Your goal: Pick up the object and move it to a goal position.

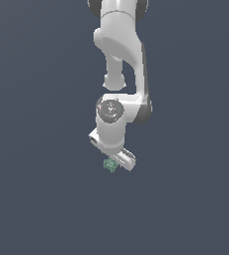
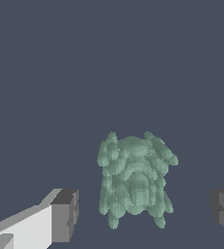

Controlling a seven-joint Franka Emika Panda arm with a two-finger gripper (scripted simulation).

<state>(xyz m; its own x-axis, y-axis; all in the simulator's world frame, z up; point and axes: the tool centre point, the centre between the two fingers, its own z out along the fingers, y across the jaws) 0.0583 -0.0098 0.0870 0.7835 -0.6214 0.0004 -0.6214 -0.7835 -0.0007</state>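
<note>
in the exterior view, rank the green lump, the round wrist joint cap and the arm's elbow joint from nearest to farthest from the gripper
1. The green lump: right at the gripper, peeking out just below it toward the exterior view's left.
2. The round wrist joint cap: above the gripper, on the arm's lower section.
3. The elbow joint: higher still, near the upper arm.
</note>
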